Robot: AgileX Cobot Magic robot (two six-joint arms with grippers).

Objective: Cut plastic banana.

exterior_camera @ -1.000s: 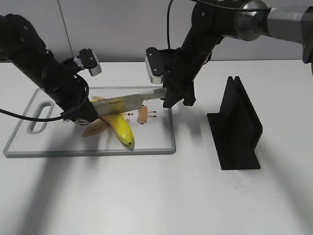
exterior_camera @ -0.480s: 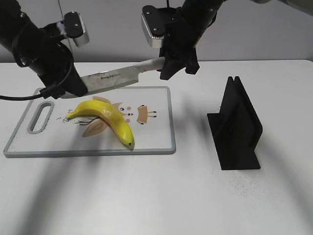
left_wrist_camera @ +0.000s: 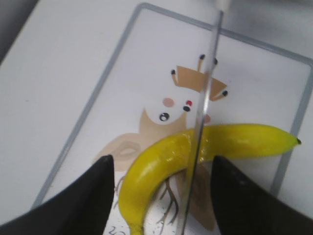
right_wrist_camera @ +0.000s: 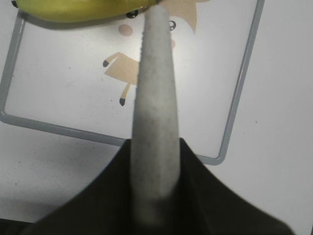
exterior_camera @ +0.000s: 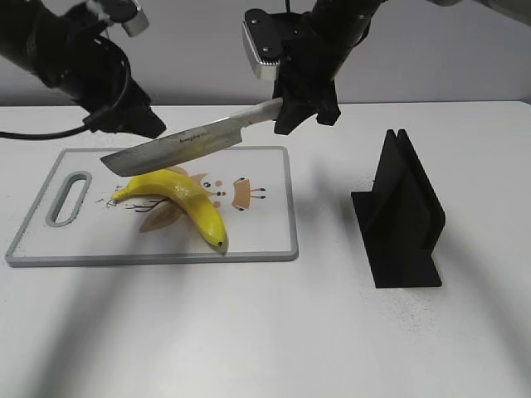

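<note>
Yellow plastic, whole and uncut: the banana (exterior_camera: pixel 178 199) lies across the cutting board (exterior_camera: pixel 265 240) at the back left of the table (exterior_camera: pixel 265 332), curved, tip toward me, and I see no split in it in any view, so I judge the cut itself is all yet to do. To the right, well apart from the board, stands the black knife stand (exterior_camera: pixel 404 217), empty. Above the banana hangs the knife (exterior_camera: pixel 187 145), blade slanting down to the left, clear of the fruit; my left wrist view looks straight down its edge crossing the banana's middle. My right gripper (exterior_camera: pixel 292 104) clamps the handle, fingers closed on it. My left gripper (left_wrist_camera: pixel 159 196) sits farther back at the left with fingers spread wide and nothing between them. Compared with a second ago, the blade has come up off the banana, where it was pressed low, and the left arm has lifted away from the board, leaving the banana unmoved and uncovered.
</note>
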